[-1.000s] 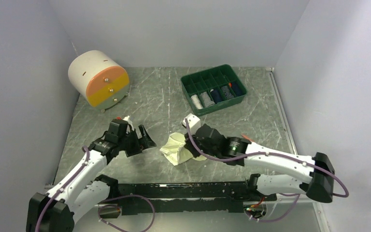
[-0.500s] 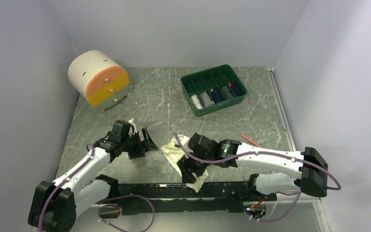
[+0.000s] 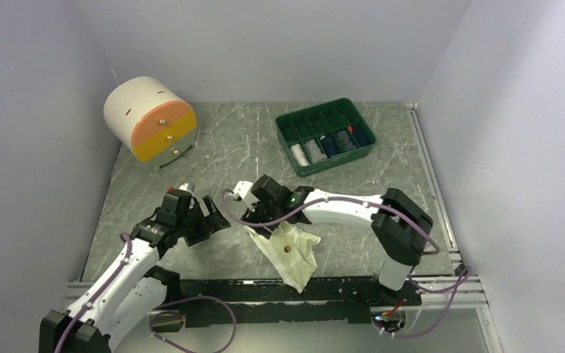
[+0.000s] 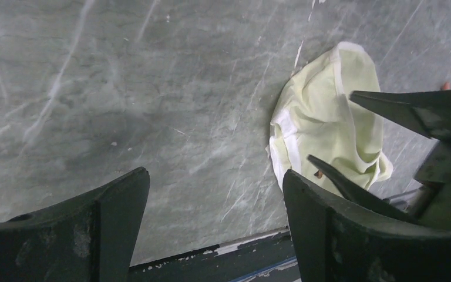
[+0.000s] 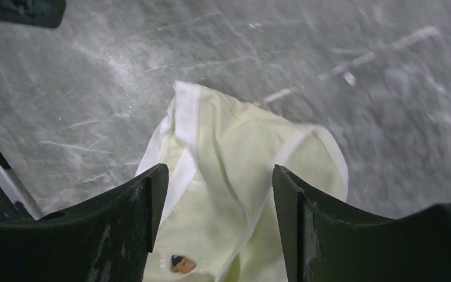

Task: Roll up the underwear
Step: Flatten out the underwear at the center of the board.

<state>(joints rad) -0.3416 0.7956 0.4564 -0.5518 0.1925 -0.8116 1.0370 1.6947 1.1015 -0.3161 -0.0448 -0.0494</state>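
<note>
A grey marbled stone-look table (image 3: 250, 147) walled in pale panels carries the scene, with two white-and-black robot arms reaching in from its near edge. At the far left sits a white drum-shaped cabinet (image 3: 151, 121), its front split into an orange, a yellow and a grey-green drawer. At the far centre-right lies a dark green plastic compartment tray (image 3: 285, 140) holding spools of thread.

Between the arms, close to the near edge, lies the cream-white cloth underwear with white trim (image 3: 290, 254), flat but rumpled. Its near end reaches the black rail that runs along the table's front.

The right gripper (image 3: 254, 219) hangs just over the garment's far end. Its wrist view shows the two black fingers (image 5: 218, 176) spread apart, the cloth (image 5: 235, 153) lying loose beneath them and pinched by neither. The left gripper (image 3: 217, 213) sits just left of the garment, apart from it, with jaws spread wide (image 4: 214, 182) over bare table and the underwear (image 4: 329, 129) off to its right.

A small orange mark (image 5: 181, 264) shows on the cloth.
</note>
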